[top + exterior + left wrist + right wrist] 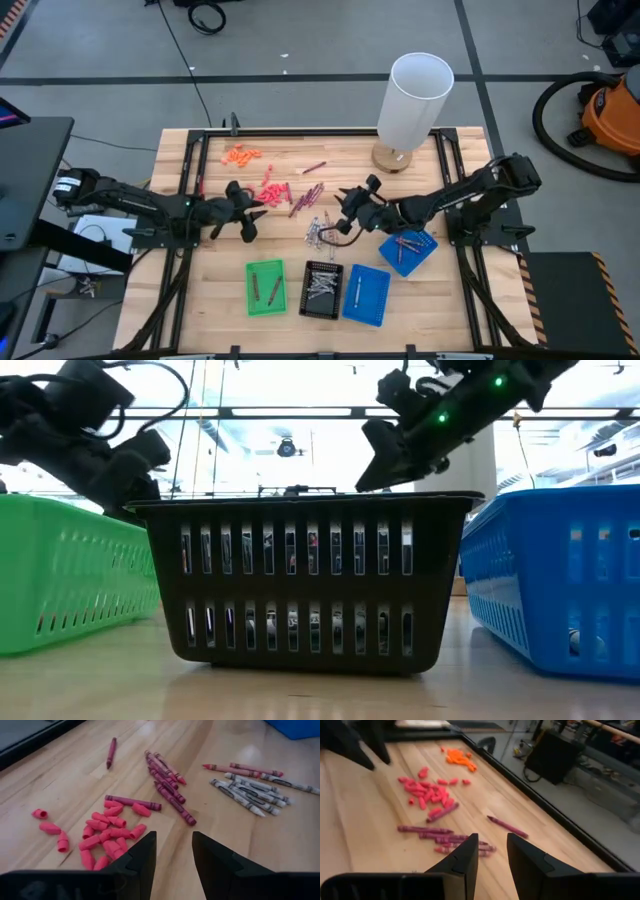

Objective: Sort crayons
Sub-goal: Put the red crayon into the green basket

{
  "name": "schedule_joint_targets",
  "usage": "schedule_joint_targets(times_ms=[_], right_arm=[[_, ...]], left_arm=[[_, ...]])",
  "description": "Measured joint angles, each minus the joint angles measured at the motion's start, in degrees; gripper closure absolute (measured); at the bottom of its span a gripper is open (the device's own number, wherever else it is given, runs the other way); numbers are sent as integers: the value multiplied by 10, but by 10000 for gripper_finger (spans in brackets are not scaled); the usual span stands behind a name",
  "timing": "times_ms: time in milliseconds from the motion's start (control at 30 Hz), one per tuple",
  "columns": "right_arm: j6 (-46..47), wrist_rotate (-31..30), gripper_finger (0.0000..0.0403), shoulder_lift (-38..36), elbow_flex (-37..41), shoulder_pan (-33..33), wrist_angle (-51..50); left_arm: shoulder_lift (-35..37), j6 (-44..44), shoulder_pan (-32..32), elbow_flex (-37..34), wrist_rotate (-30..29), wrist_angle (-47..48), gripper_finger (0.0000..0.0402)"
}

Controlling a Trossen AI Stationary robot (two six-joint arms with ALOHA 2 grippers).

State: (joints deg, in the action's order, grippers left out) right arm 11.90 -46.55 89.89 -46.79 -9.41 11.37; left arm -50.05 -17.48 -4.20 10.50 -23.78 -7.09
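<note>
Loose crayons lie on the wooden table. Maroon crayons (167,787) form a loose bundle (305,198), one more lies alone (314,167), and grey crayons (250,792) lie beside them (318,232). My left gripper (245,215) hovers left of the bundle, open (173,855), with nothing between its fingers. My right gripper (345,212) hovers right of the crayons, also open (492,855) and holding nothing. The maroon crayons (445,837) lie just beyond its fingertips.
Pink stubby bits (272,192) and orange bits (241,155) lie toward the far left. A green tray (265,287), a black tray (322,290) and a blue tray (366,295) stand near the front edge, another blue tray (408,250) at right. A white cylinder (410,100) stands at the back.
</note>
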Motion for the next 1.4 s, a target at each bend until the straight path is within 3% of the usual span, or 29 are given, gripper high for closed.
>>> schedule_joint_targets(times_ms=[267,533,800,1067,1400], right_arm=[[-39,32,292,0,42,28,122],[-35,33,292,0,43,31,126],[-41,65,292,0,43,30,126],[-42,79,292,0,43,28,126],[-42,87,292,0,43,27,127]], left_arm=[[-88,-1,58,38,67,2,264],[-238,-5,60,133,69,17,264],[-342,-4,60,205,68,14,264],[-400,-11,60,222,64,-16,264],[-413,-19,63,222,50,-39,264]])
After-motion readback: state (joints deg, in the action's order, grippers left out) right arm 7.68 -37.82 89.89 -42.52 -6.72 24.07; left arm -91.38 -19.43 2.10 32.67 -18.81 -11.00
